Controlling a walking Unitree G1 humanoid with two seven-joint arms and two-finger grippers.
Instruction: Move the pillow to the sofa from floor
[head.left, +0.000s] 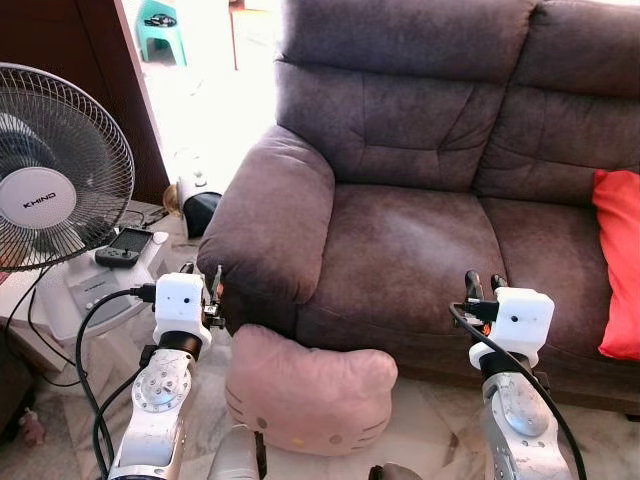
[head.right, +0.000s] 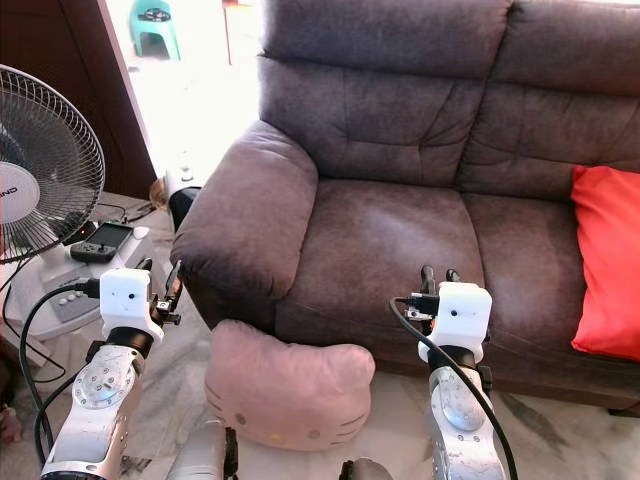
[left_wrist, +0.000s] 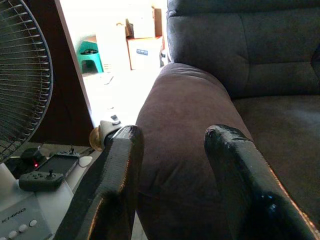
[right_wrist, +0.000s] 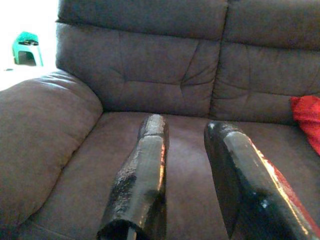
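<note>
Pink and cat-faced, the pillow (head.left: 308, 392) lies on the floor (head.left: 420, 420) against the sofa's (head.left: 410, 250) front edge, below the seat and between the two raised arms. To pick it up well, both arms should probably drop to either side of it and squeeze its soft flanks evenly, then lift it clear of the seat edge. Left end effector (left_wrist: 172, 150) hovers beside the sofa's armrest and right end effector (right_wrist: 187, 145) over its seat front, each parted, holding and touching nothing.
</note>
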